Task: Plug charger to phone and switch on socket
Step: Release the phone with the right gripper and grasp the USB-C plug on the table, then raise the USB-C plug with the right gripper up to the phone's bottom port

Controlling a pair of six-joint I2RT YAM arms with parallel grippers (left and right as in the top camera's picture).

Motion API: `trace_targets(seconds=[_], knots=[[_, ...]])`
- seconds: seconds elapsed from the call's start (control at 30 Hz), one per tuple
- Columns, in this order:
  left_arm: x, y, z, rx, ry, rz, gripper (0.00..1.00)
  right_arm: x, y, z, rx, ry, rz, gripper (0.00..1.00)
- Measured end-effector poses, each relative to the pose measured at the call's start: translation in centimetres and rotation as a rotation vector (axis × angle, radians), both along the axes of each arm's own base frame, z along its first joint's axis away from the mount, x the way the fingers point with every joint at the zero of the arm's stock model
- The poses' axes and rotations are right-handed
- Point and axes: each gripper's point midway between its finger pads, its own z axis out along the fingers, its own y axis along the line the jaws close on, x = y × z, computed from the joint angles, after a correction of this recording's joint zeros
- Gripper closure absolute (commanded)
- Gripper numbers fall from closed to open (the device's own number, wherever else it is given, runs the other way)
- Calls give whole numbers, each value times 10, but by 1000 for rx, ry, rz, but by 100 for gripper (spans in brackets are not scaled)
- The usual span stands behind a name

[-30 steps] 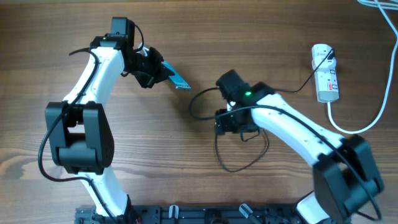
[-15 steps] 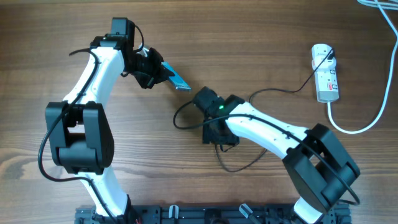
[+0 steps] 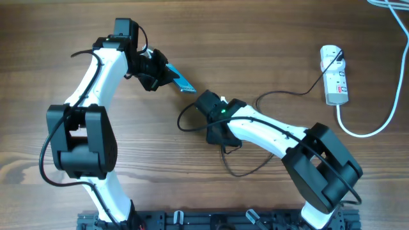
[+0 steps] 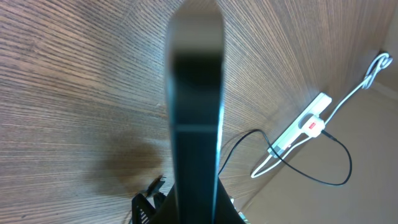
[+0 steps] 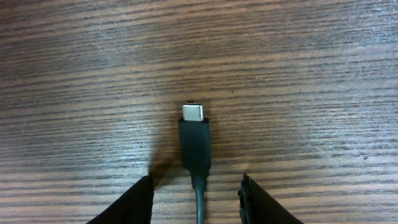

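My left gripper (image 3: 157,72) is shut on the phone (image 3: 179,80) and holds it off the table, teal screen up, free end pointing right. In the left wrist view the phone (image 4: 196,93) shows edge-on as a dark bar rising from the jaws (image 4: 196,213). The charger's black cable (image 3: 287,94) runs from the socket (image 3: 335,83) at the far right, across the table into a loop. Its plug tip (image 5: 194,140) lies flat on the wood. My right gripper (image 5: 196,182) is open, one finger on each side of the cable just behind the plug. Overhead, the right gripper (image 3: 220,135) hides the plug.
A thick white cord (image 3: 383,121) curves off the socket along the right edge. The charger's slack loop lies below my right wrist (image 3: 183,119). The socket also shows far off in the left wrist view (image 4: 305,121).
My right arm has swung left, toward the phone, and its own cable has shifted left with it. The left arm and phone have not moved.
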Motion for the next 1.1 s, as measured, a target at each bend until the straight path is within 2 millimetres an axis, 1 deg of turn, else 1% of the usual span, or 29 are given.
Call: trace_targets(seconds=[0.07, 0.1, 0.27, 0.33, 0.37, 0.6, 0.7, 0.93, 1.0, 1.1], knots=[[0, 0, 0, 0, 0, 0, 96, 0, 0, 0, 1, -1, 0, 57], [0, 0, 0, 0, 0, 0, 96, 1, 0, 0, 2, -2, 1, 60], [0, 0, 0, 0, 0, 0, 96, 3, 2, 0, 9, -14, 10, 62], [0, 0, 0, 0, 0, 0, 96, 4, 3, 0, 12, -19, 10, 71], [0, 0, 0, 0, 1, 0, 96, 5, 4, 0, 15, -22, 14, 73], [-2, 0, -1, 1, 12, 0, 96, 6, 3, 0, 7, -29, 17, 76], [-2, 0, -1, 1, 12, 0, 96, 7, 2, 0, 4, -32, 18, 82], [-2, 0, -1, 1, 12, 0, 96, 7, 2, 0, 2, -32, 20, 82], [-3, 0, -1, 1, 13, 0, 96, 7, 2, 0, 1, -31, 20, 78], [-3, 0, -1, 1, 16, 0, 96, 7, 2, 0, 2, -31, 20, 76]])
